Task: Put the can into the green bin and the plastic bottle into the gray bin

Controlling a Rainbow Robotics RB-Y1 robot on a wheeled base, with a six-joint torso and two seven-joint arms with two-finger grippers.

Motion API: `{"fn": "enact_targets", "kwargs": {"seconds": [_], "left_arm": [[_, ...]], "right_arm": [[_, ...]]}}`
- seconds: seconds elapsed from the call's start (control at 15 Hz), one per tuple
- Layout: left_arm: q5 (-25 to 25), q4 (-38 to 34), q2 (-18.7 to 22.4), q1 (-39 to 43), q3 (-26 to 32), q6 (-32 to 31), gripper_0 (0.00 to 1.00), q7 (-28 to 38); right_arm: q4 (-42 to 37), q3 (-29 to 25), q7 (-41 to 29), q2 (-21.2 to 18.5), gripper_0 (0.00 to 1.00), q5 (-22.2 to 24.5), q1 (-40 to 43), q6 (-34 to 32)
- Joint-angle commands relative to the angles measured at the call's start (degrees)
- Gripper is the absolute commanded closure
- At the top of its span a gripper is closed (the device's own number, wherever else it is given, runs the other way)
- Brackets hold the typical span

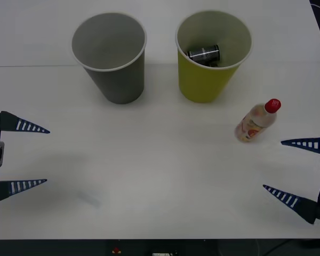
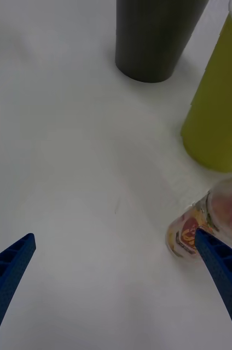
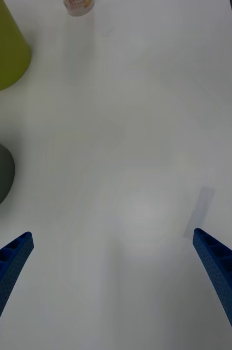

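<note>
Beside the yellow-green paper bin point(image 1: 210, 58), the small clear red-capped plastic bottle point(image 1: 257, 121) stands upright; the spread right pincer point(image 1: 297, 169) could topple it.

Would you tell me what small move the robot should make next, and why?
Probably the right gripper should ease forward toward the plastic bottle and straddle it. The can already lies inside the green bin, while the bottle stands on the table, nearest that open gripper, and the gray bin holds nothing. The left gripper waits open, farther away.
</note>
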Motion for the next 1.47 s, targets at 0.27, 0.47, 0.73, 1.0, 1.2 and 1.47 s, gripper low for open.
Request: {"fn": "enact_targets", "kwargs": {"seconds": [0.27, 0.47, 0.73, 1.0, 1.2, 1.47], "left_arm": [[0.0, 0.0, 0.0, 0.0, 0.0, 0.0, 0.0, 0.0], [0.0, 0.0, 0.0, 0.0, 0.0, 0.0, 0.0, 0.0], [0.0, 0.0, 0.0, 0.0, 0.0, 0.0, 0.0, 0.0], [0.0, 0.0, 0.0, 0.0, 0.0, 0.0, 0.0, 0.0], [0.0, 0.0, 0.0, 0.0, 0.0, 0.0, 0.0, 0.0], [0.0, 0.0, 0.0, 0.0, 0.0, 0.0, 0.0, 0.0]], "right_arm": [[-5.04, 12.81, 0.99, -5.12, 0.0, 0.25, 4.34, 27.62], [-5.39, 20.28, -1.29, -7.49, 0.0, 1.75, 2.14, 39.05], [-4.95, 33.9, -12.46, -10.13, 0.0, 8.69, -5.07, 53.2], [0.33, 48.75, -25.64, -9.34, 0.0, 16.51, -16.05, 64.1], [7.01, 60.35, -35.83, -7.23, 0.0, 22.22, -25.72, 72.18], [17.29, 69.5, -45.24, -2.22, 0.0, 25.65, -36.0, 77.81]]}}
